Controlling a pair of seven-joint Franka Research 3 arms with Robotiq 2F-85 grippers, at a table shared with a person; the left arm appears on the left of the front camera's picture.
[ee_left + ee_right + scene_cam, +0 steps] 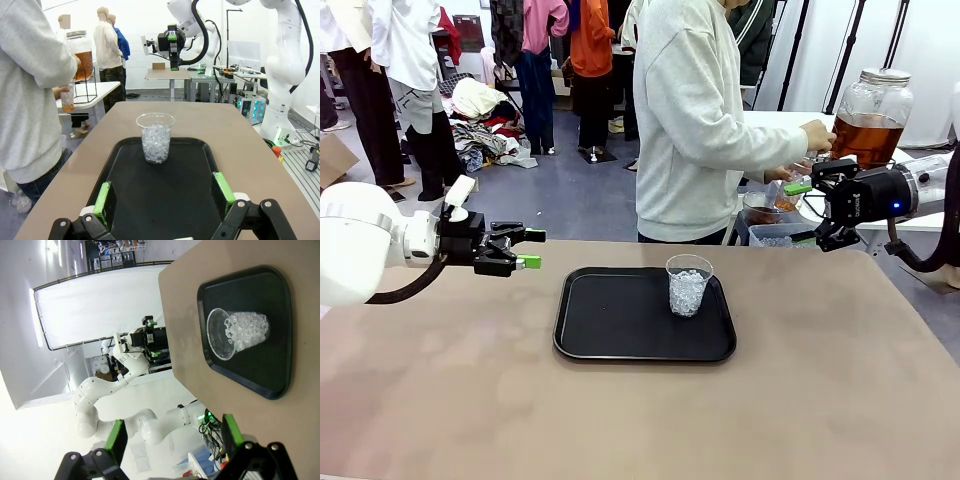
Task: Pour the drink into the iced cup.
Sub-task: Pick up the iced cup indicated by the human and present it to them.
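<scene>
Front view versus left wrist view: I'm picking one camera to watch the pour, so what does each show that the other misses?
Front view: the left gripper seen from outside, open and raised to the left of the black tray.
Left wrist view: the wire stand under the drink jar, and that gripper's green pads either side of the tray's near end.
Both: the iced cup standing on the tray, the person at the jar, and the open right gripper.
</scene>
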